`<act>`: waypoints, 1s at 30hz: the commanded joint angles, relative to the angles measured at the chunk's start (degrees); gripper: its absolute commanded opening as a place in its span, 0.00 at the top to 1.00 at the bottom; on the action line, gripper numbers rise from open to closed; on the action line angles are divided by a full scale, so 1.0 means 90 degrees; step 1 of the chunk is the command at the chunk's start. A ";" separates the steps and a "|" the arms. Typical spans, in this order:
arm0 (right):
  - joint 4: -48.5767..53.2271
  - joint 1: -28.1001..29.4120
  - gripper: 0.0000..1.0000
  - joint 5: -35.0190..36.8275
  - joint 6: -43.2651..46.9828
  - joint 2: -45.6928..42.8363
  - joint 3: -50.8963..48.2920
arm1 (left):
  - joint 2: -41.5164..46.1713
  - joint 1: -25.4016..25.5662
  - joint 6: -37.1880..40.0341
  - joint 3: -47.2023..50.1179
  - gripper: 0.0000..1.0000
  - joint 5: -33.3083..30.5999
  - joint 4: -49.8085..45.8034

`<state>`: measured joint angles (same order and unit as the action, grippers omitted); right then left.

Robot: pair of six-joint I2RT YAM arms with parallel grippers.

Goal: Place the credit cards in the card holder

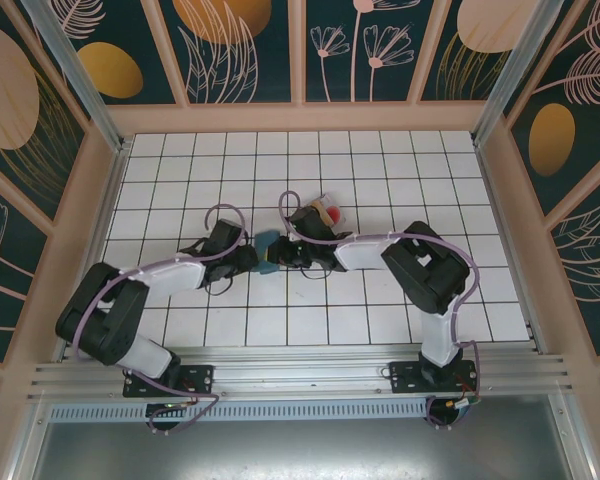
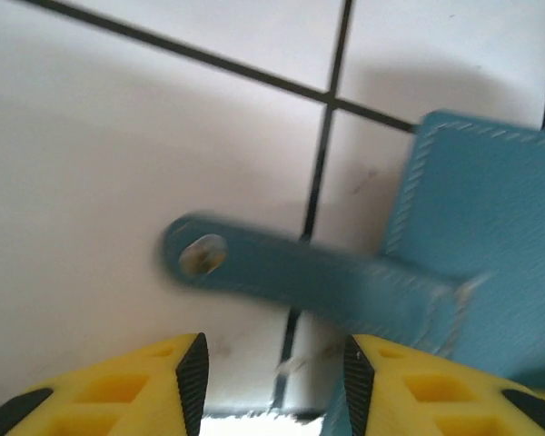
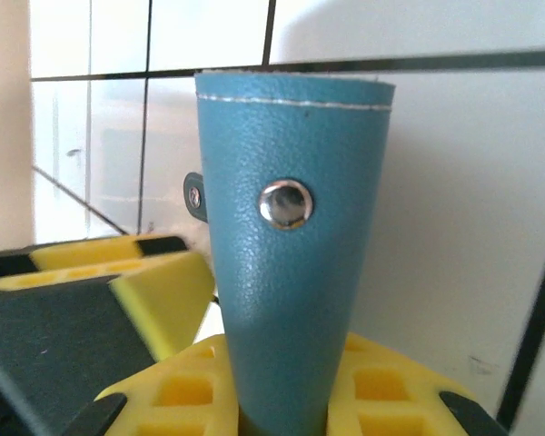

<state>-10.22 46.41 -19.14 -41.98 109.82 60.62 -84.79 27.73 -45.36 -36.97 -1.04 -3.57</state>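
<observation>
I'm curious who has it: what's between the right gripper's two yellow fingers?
The teal card holder stands between the right gripper's fingers, its snap showing, in the right wrist view.

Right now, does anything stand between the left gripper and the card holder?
Nothing visible does. The left gripper is open, and the snap strap of the card holder lies just ahead of it. The right gripper clamps the card holder.

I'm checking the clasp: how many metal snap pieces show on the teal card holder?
2. One stud on the card holder's outer face; the other snap at the rounded end of its strap. Others may be hidden inside.
</observation>
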 commanded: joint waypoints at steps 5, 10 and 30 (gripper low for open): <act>0.3982 0.0236 0.87 0.2770 0.1965 -0.1203 0.1332 | 0.1386 -0.0541 0.0094 -0.0003 0.50 -0.0263 -0.1099; 0.6593 0.0858 0.86 0.4494 0.2277 -0.1229 0.2280 | 0.1724 -0.0579 0.0099 0.0082 0.50 -0.0285 -0.0998; 0.6832 0.2159 0.58 0.4775 0.1757 0.1647 0.4081 | 0.1459 -0.0808 0.0167 0.0476 0.49 0.0126 -0.0827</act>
<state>54.98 65.17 26.57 -25.98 121.78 93.34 -70.74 20.84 -44.42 -33.39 -1.52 -10.61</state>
